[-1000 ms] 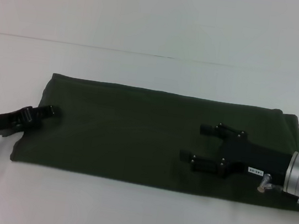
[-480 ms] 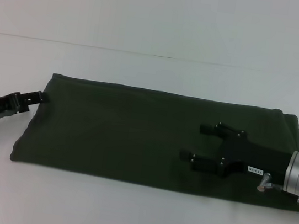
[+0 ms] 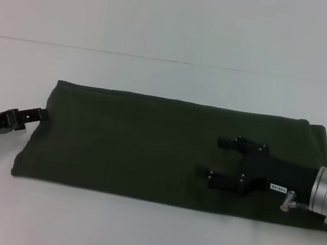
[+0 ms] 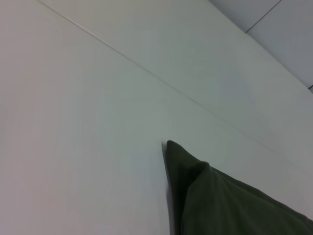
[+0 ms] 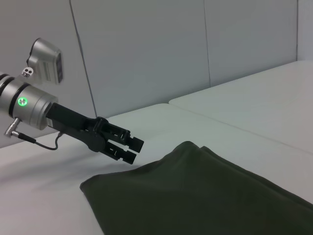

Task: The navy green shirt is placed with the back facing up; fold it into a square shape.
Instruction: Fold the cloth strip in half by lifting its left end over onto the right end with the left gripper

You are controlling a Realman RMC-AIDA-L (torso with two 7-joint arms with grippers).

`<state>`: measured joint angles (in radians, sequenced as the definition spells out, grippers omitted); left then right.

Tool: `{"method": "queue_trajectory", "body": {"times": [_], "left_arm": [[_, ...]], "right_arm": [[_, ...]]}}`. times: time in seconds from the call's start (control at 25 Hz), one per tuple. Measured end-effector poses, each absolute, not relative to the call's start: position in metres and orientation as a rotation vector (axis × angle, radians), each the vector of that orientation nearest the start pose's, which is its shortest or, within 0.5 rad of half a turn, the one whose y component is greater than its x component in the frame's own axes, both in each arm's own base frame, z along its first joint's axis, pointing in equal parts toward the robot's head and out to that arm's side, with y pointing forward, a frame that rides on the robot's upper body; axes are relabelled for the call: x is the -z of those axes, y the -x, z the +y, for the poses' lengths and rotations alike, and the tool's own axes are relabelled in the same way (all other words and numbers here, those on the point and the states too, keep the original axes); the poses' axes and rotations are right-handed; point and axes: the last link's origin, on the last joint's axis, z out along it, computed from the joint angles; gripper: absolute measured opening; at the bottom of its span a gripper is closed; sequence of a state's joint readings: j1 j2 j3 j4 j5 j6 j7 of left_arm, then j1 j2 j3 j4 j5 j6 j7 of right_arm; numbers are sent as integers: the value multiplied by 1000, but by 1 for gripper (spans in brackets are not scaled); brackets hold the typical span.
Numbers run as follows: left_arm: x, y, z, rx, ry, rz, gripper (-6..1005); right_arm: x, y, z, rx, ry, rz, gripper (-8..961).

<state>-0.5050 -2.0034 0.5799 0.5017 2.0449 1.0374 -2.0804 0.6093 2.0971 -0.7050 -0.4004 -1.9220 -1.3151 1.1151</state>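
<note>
A large dark olive-green cotton shirt [image 3: 165, 150] is lying folded into a long flat band across the white table [image 3: 148, 230]. The black right gripper [image 3: 218, 158] is hovering over its right half, fingers spread and empty. The left gripper [image 3: 38, 113] is sitting just off the shirt's left edge, fingers widely parted, gripping nothing.

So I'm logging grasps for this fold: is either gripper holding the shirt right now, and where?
Nothing is held. The left gripper is open just off the navy green shirt's left edge; the right gripper is open above its right half.
</note>
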Motion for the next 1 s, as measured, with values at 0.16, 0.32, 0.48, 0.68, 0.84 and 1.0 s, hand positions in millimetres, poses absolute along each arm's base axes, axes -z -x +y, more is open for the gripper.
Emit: {"method": "queue_trajectory", "body": {"times": [0.16, 0.32, 0.48, 0.68, 0.84, 1.0], "left_arm": [[-27, 360, 358, 622, 1832, -1664, 824], [-25, 362, 357, 612, 1815, -1660, 824], [-22, 363, 357, 608, 1799, -1655, 823], [-20, 360, 360, 606, 1811, -1644, 823], [-19, 360, 360, 605, 1814, -1643, 823], [-18, 361, 360, 599, 1808, -1639, 824]], "right_arm": [[51, -260, 345, -657, 2652, 525, 947], [51, -260, 345, -657, 2653, 525, 947], [51, -260, 345, -657, 2655, 523, 947], [51, -259, 346, -657, 2656, 525, 947], [51, -259, 346, -658, 2655, 527, 947], [51, -259, 346, -658, 2655, 528, 947]]}}
